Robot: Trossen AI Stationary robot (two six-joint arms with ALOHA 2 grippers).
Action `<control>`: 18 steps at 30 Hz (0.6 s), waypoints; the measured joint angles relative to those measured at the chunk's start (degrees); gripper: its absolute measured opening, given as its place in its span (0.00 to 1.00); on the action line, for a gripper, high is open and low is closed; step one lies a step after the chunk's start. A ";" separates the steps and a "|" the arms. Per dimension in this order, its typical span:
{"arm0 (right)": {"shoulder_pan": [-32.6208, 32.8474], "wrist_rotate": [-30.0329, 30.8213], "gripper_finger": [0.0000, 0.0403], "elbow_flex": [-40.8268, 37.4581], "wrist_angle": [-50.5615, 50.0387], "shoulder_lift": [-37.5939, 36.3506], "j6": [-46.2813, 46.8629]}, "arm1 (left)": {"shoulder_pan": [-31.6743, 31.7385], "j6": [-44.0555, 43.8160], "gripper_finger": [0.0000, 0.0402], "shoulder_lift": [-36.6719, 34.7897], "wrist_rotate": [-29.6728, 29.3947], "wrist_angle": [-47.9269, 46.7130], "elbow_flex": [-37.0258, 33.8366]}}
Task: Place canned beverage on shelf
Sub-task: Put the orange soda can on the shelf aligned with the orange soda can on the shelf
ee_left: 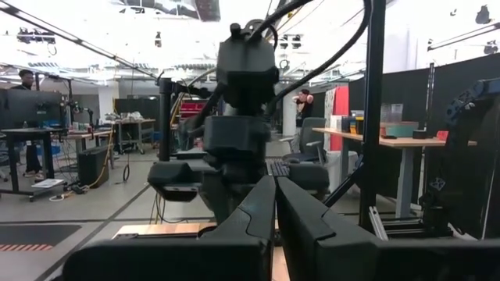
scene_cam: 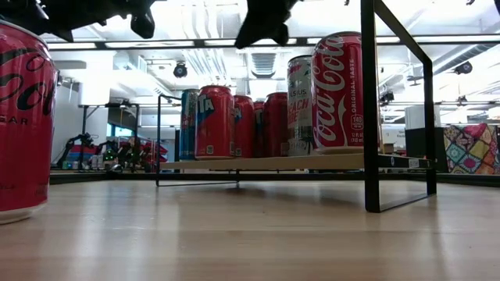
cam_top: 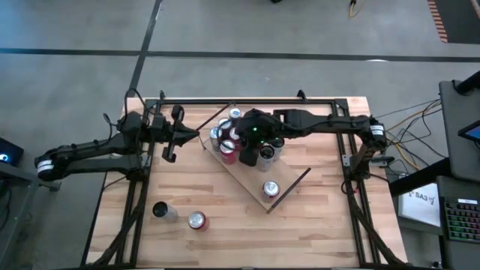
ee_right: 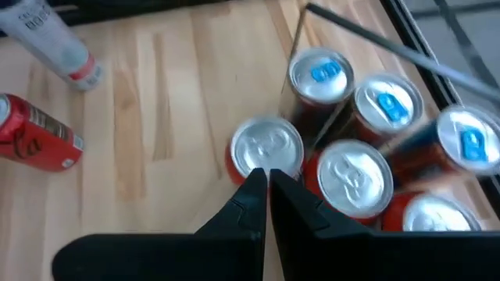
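Observation:
The shelf (cam_top: 251, 184), a light-wood board on a dark wire frame, lies slantwise on the tabletop. A cluster of several cans (cam_top: 229, 139) stands on its far-left end, and a single red can (cam_top: 270, 188) stands near its other end. My right gripper (ee_right: 268, 178) hangs shut above the cluster, over a silver can top (ee_right: 266, 148). In the low view it (scene_cam: 262, 27) is well clear of the cans (scene_cam: 234, 121). My left gripper (cam_top: 196, 136) waits shut at the table's left, pointing toward the shelf.
A red can (cam_top: 196, 220) and a silver can (cam_top: 161, 211) are on the tabletop near the front left; the red one (scene_cam: 23, 117) fills the low view's left edge. The shelf's dark upright frame (scene_cam: 370, 105) rises beside the single can.

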 joint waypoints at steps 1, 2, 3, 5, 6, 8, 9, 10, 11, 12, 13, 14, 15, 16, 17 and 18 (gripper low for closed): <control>0.06 0.02 0.02 0.00 0.81 0.21 -0.40 | 0.00 -0.02 0.00 -0.04 0.02 0.01 0.00; 0.12 0.04 0.02 0.00 1.31 0.41 -0.50 | 0.00 -0.02 0.00 -0.06 0.02 0.00 0.00; 0.11 0.06 0.02 0.00 1.62 0.49 -0.50 | 0.00 -0.03 0.00 -0.10 0.02 -0.01 0.00; 0.19 0.10 0.02 0.00 1.66 0.50 -0.50 | -0.10 -0.48 0.00 -0.10 0.02 -0.02 0.00; 0.29 0.11 0.02 0.00 1.57 0.47 -0.50 | -0.28 -0.78 0.00 -0.08 0.02 -0.02 0.00; 0.75 0.08 0.02 -0.02 1.54 -0.04 -0.48 | -0.66 -1.17 0.00 -0.06 0.02 -0.04 0.00; 0.95 0.06 0.02 -0.02 1.54 -0.39 -0.46 | -0.87 -1.20 0.00 -0.07 0.03 -0.04 0.00; 1.28 0.08 0.02 -0.02 1.74 -0.74 -0.48 | -0.98 -1.18 0.00 -0.13 0.04 -0.04 0.00; 1.57 0.10 0.02 -0.02 2.05 -1.07 -0.50 | -1.01 -1.18 0.00 -0.18 0.04 -0.02 0.00; 1.81 0.28 0.02 0.00 2.18 -1.29 -0.49 | -1.01 -1.20 0.00 -0.19 0.04 -0.02 0.04; 2.06 0.69 0.02 0.00 2.28 -1.36 -0.48 | -0.98 -1.23 0.00 -0.19 0.04 -0.03 0.14; 2.30 1.37 0.02 0.00 2.47 -1.35 -0.48 | -0.98 -1.25 0.00 -0.19 0.02 -0.03 0.25; 2.59 2.53 0.02 -0.06 2.96 -1.19 -0.48 | -0.98 -1.29 0.00 -0.19 0.02 -0.02 0.33; 2.85 3.81 0.02 -0.22 4.03 -0.96 -0.48 | -0.98 -1.33 0.00 -0.19 0.03 0.00 0.38; 3.01 4.99 0.02 -0.35 5.24 -0.62 -0.48 | -0.98 -1.35 0.00 -0.19 0.02 0.00 0.39; 3.08 6.02 0.02 -0.37 6.59 -0.13 -0.50 | -0.98 -1.35 0.00 -0.19 0.02 0.00 0.39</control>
